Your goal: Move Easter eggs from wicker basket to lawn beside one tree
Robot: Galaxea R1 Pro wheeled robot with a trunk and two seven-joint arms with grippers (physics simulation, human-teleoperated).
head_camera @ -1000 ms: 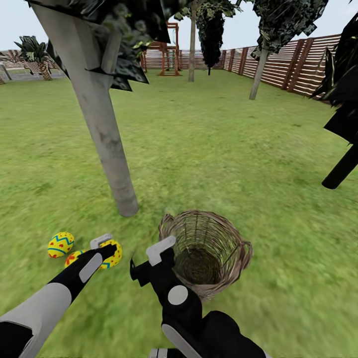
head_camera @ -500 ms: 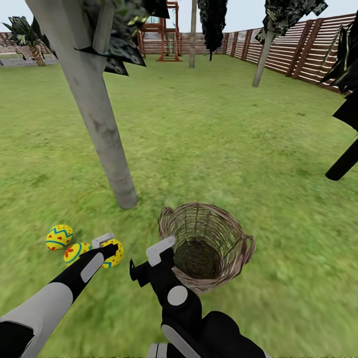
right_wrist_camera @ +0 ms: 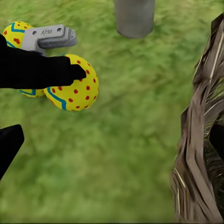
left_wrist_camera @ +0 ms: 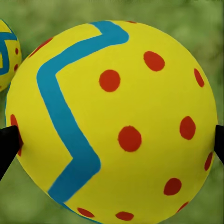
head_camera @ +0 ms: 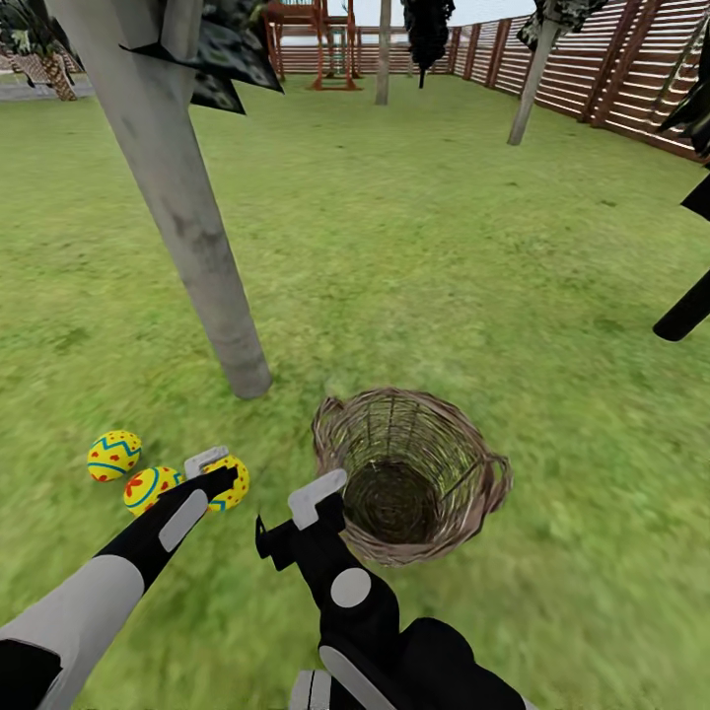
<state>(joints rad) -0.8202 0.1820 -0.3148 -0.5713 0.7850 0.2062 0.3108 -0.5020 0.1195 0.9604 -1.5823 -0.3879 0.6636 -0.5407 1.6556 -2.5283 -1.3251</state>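
Two Easter eggs (head_camera: pixel 113 455) (head_camera: pixel 146 489) lie on the lawn (head_camera: pixel 414 276) a short way from the foot of the pale grey tree (head_camera: pixel 187 217). A third yellow egg (head_camera: pixel 235 480) (left_wrist_camera: pixel 116 126) (right_wrist_camera: pixel 74 91) sits between the fingers of my left gripper (head_camera: pixel 219 475) (left_wrist_camera: pixel 112 144), which is shut on it low over the grass, right beside the other two. The wicker basket (head_camera: pixel 473 513) (right_wrist_camera: pixel 196 154) stands upright to the right of the eggs, and its inside looks empty. My right gripper (head_camera: pixel 296 518) (right_wrist_camera: pixel 112 144) hangs open and empty at the basket's near-left rim.
A black tree trunk (head_camera: pixel 685 311) leans at the right edge. A brown slatted fence (head_camera: pixel 631 69) runs along the far right, with another pale trunk (head_camera: pixel 528 89) and a wooden play frame (head_camera: pixel 316 44) at the back. Open grass stretches beyond the basket.
The head camera has tilted down, so the whole scene sits higher in the picture. Both arms have stayed nearly still, the left one holding the egg by the other two.
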